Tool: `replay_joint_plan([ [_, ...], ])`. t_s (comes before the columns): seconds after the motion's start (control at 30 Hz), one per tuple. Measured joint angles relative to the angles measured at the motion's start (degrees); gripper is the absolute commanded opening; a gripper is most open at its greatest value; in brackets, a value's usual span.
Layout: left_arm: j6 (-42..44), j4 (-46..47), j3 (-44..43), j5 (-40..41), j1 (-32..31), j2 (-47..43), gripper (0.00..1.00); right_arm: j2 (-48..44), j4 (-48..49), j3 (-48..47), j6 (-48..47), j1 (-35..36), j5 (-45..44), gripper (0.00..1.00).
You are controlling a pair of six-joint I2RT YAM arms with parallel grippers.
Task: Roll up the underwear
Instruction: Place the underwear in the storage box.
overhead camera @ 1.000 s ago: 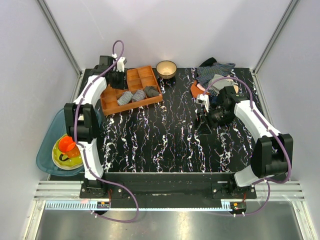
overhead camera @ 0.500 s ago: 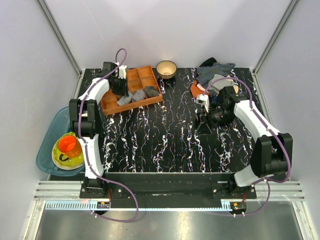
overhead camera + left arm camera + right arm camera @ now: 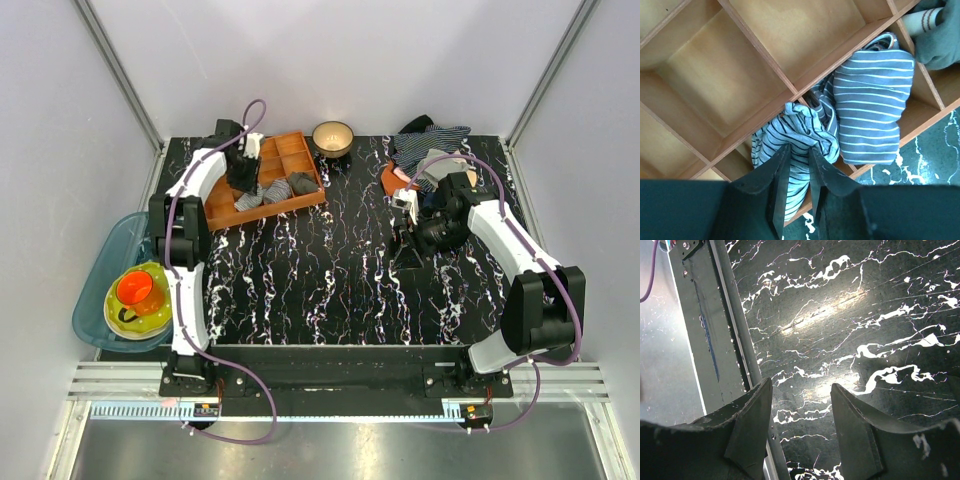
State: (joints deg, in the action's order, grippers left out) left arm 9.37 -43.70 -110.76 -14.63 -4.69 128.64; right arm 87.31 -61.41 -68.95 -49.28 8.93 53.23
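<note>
The underwear (image 3: pixel 790 130), a bunched roll of pale cloth with thin dark pinstripes, lies in a front compartment of the wooden divider tray (image 3: pixel 740 60). It also shows in the top view (image 3: pixel 248 200). My left gripper (image 3: pixel 797 150) is nearly closed, with the roll's cloth pinched between its tips. In the top view the left gripper (image 3: pixel 243 177) is over the tray (image 3: pixel 290 150). A darker blue striped roll (image 3: pixel 870 110) lies beside it. My right gripper (image 3: pixel 800 390) is open and empty above the black marbled table, right of centre (image 3: pixel 405 243).
A grey sock roll (image 3: pixel 935 40) sits in the neighbouring compartment. A wooden bowl (image 3: pixel 333 135) stands by the tray's back right corner. A heap of clothes (image 3: pixel 430 150) lies at the back right. A blue tub (image 3: pixel 95 290) with a yellow bowl and an orange cup (image 3: pixel 133 290) sits off the table's left edge.
My left arm has swung right, and its gripper has moved from the tray's back left corner to the striped rolls. The right arm has not moved.
</note>
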Motion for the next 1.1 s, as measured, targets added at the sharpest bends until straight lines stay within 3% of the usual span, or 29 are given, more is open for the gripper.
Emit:
replay_joint_plan([
  [0.17, 2.32, -5.97, -6.32, 4.39, -1.64, 3.19, 0.33, 0.00, -0.07, -0.02, 0.00, 0.00, 0.00, 0.59],
  [0.3, 4.15, -8.37, -8.98, 8.20, -2.80, 4.59, 0.45, 0.00, -0.24, -0.02, -0.07, -0.09, 0.00, 0.58],
  [0.57, 5.75, -9.38, -10.10, 12.33, -4.00, 5.35, 0.50, -0.02, -0.87, -0.02, -0.63, -0.57, 0.02, 0.59],
  [0.8, 4.28, -6.99, -7.37, 10.84, -3.08, 3.06, 0.53, -0.07, -1.16, -0.02, -0.90, -1.14, 0.04, 0.59],
  [1.1, 1.49, -6.51, -7.34, 2.91, -0.68, -2.34, 0.63, -0.07, -1.25, -0.02, -1.05, -1.18, 0.02, 0.59],
])
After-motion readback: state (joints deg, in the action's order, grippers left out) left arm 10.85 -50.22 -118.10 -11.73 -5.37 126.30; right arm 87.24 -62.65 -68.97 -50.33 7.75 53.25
